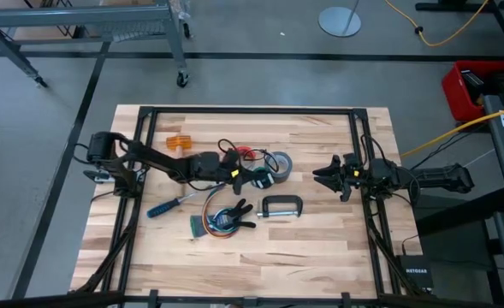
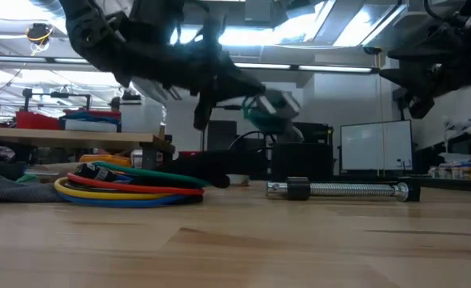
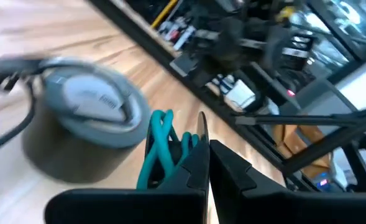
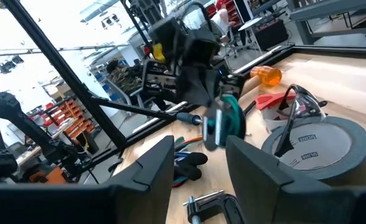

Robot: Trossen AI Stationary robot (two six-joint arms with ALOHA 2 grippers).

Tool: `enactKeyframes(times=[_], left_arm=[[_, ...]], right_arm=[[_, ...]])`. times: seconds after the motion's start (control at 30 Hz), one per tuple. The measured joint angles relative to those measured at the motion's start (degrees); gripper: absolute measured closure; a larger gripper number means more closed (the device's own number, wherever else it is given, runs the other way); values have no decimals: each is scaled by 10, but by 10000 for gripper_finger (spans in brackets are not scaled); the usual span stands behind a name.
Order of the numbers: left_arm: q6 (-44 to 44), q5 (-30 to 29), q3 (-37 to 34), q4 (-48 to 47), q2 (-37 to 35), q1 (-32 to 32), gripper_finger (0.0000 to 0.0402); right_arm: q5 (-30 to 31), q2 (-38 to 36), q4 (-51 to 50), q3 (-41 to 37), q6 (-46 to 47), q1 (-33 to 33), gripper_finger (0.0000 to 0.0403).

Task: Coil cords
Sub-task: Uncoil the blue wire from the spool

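My left gripper point(image 1: 253, 178) reaches to the table's middle, next to a grey tape roll point(image 1: 277, 165), and is shut on a small bunch of teal cord point(image 3: 161, 146). It hangs well above the table in the low view point(image 2: 263, 108). The looped multicoloured bundle point(image 1: 216, 222) lies flat on the table nearer the front, and also shows in the low view point(image 2: 127, 189). A pair of dark-framed glasses point(image 1: 229, 147) with a small red piece point(image 1: 250, 154) lies by the tape roll. My right gripper point(image 1: 324, 175) is open and empty at the right, facing the left gripper point(image 4: 198, 149). My left gripper pinches the bunch of teal cord between its two shut fingers point(image 3: 198, 155). Loops of the cord point(image 3: 163, 124) stick out past the fingertips. The bunch is lifted clear of the table point(image 2: 261, 112), beside the tape roll.
A metal C-clamp point(image 1: 281, 206) lies right of the bundle. A black glove-like thing point(image 1: 240, 214) lies against the bundle. A blue-handled screwdriver point(image 1: 168, 206) lies left of it, and an orange piece point(image 1: 177, 143) at the far left. Bare wood shows toward the near edge.
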Motion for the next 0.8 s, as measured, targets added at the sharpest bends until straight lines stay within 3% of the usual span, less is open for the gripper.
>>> enactKeyframes(times=[0.17, 0.33, 0.5, 0.8], left_arm=[[41, 13, 0, 3, -37, 0, 401], [58, 31, 0, 31, -50, -1, 401], [57, 47, 0, 50, -51, -1, 401], [52, 88, 0, 64, -50, -2, 401]], right_arm=[[0, 31, 17, 0, 19, 0, 253], [1, 101, 101, 0, 18, 0, 253], [1, 208, 228, 2, 1, 0, 253], [-2, 436, 246, 105, -36, 0, 253]])
